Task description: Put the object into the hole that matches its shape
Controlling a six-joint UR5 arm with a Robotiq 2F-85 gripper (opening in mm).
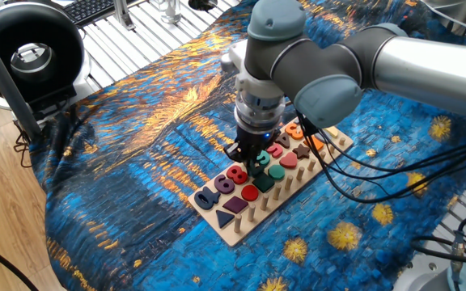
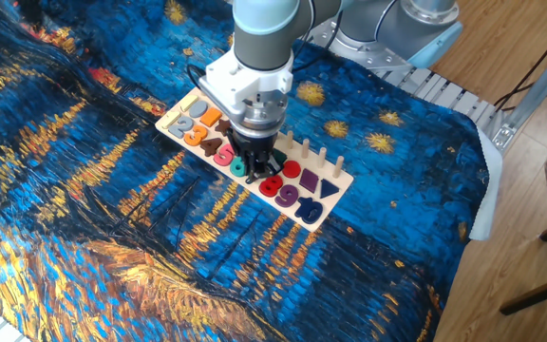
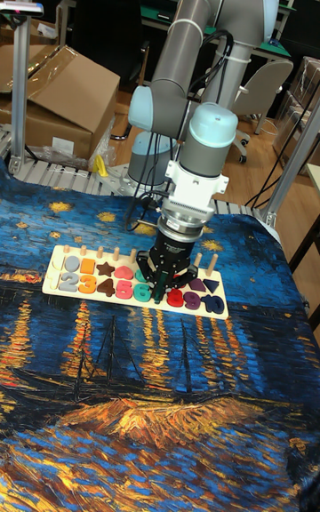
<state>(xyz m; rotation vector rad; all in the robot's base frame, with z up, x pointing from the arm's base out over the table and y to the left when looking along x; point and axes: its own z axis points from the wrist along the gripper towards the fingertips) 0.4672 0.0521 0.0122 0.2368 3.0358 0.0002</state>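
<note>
The long light-wood puzzle board [image 1: 231, 233] [image 2: 342, 180] [image 3: 50, 284] lies on the blue painted cloth. My gripper [image 1: 249, 165] [image 2: 254, 175] [image 3: 161, 292] points straight down onto its number row, between the teal number [image 2: 238, 167] and the red number [image 2: 272, 185]. The black fingers stand close together with a slim dark piece, the object [image 3: 161, 290], pinched between them at board level. The hole lies under the fingertips and is hidden. I cannot tell whether the object is seated in it.
Coloured shapes and upright pegs [image 1: 288, 173] fill the board's other row right behind the fingers. A dark green square block [image 1: 264, 183] sits beside the gripper. A black round device [image 1: 29, 50] stands at the table's far corner. Cables [image 1: 354, 174] trail from the arm over the cloth.
</note>
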